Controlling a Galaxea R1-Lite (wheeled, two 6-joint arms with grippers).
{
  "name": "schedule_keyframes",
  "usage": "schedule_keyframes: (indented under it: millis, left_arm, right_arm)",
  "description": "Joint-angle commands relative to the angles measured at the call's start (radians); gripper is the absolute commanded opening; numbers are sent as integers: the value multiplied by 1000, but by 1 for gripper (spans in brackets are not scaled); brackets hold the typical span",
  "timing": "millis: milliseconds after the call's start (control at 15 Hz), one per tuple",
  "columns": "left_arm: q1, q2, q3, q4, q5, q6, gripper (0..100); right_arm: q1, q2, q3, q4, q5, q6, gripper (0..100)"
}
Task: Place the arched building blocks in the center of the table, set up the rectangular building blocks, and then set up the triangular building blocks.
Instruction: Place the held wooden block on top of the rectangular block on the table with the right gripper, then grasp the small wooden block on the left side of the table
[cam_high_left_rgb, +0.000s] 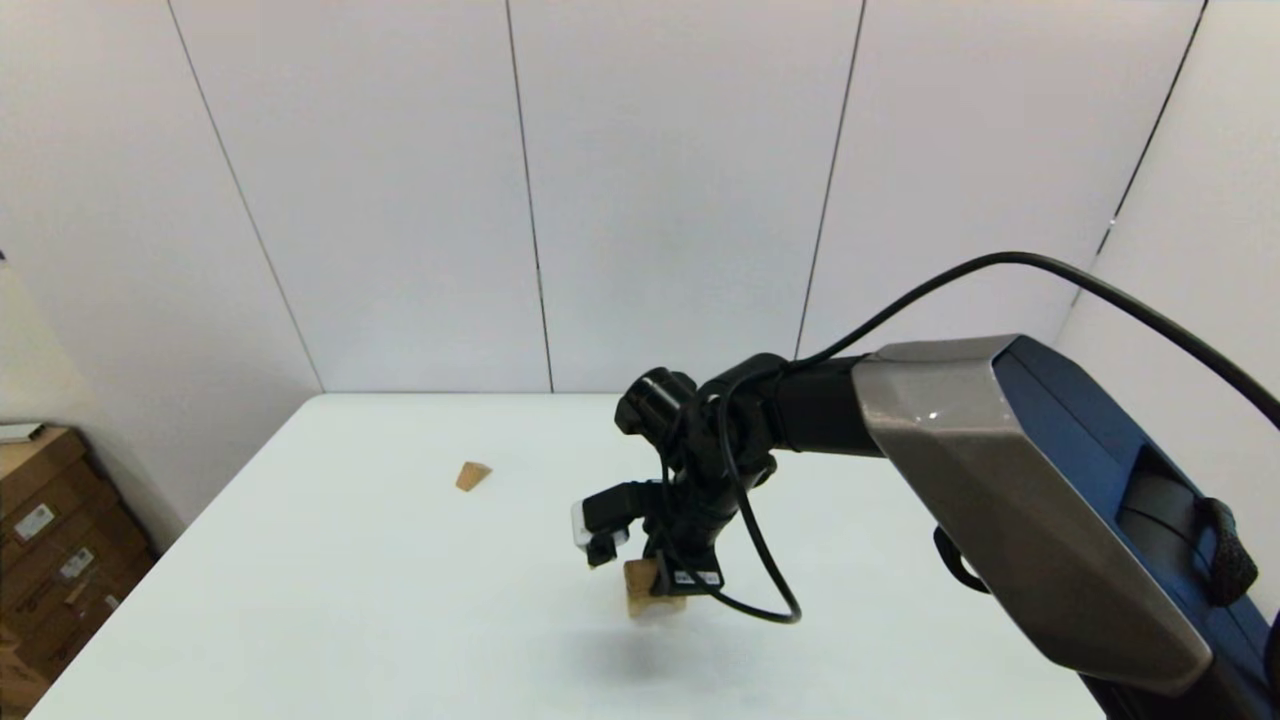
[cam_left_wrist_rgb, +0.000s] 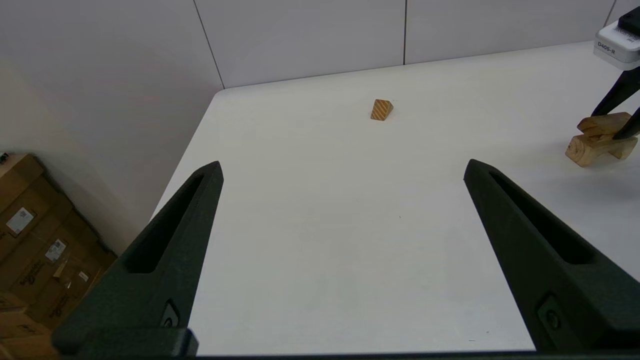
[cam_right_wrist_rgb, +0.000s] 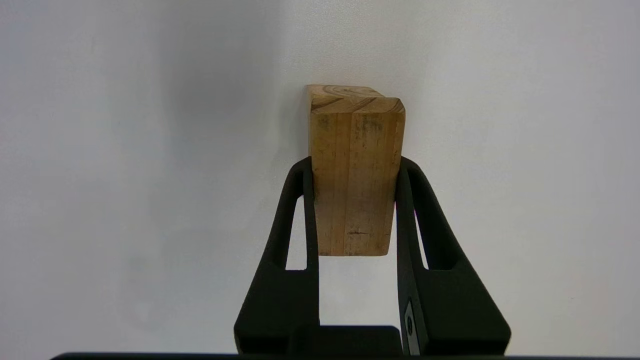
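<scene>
The right arm's grey and dark blue forearm fills the near corner of the head view, its black cable looping down to the right gripper over the middle of the white surface. Its black fingers pinch the long sides of a small solid light-wood rectangular block. Seen from the left wrist, that slab sits tilted on the light-wood arched block, which stands on its two legs; I cannot tell whether the two are fully in contact.

To my eye the step in hand is seating the slab on the arch. Doing it well means levelling the slab first, so it lies flat along the arch's top with its ends even, then lowering gently and letting go only once it bears its own weight. Spreading the fingers slowly should keep them from dragging it sideways, and lifting straight up avoids nudging the arch.

The small light-wood triangular wedge lies well apart, toward the far left of the surface, untouched. The left gripper hovers high at that side, fingers spread wide and holding nothing, facing the wedge.
</scene>
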Motion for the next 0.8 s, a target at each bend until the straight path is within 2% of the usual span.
schedule_keyframes:
  millis: [67,533,800]
  left_arm:
    - [0,1,0,0,0,0,100]
    - [0,1,0,0,0,0,100]
    - [0,1,0,0,0,0,100]
  right_arm:
    - [0,3,0,3,1,-7,100]
    - [-3,-1,0,3,1,-5,100]
    - [-38,-153,2,23,6,10,100]
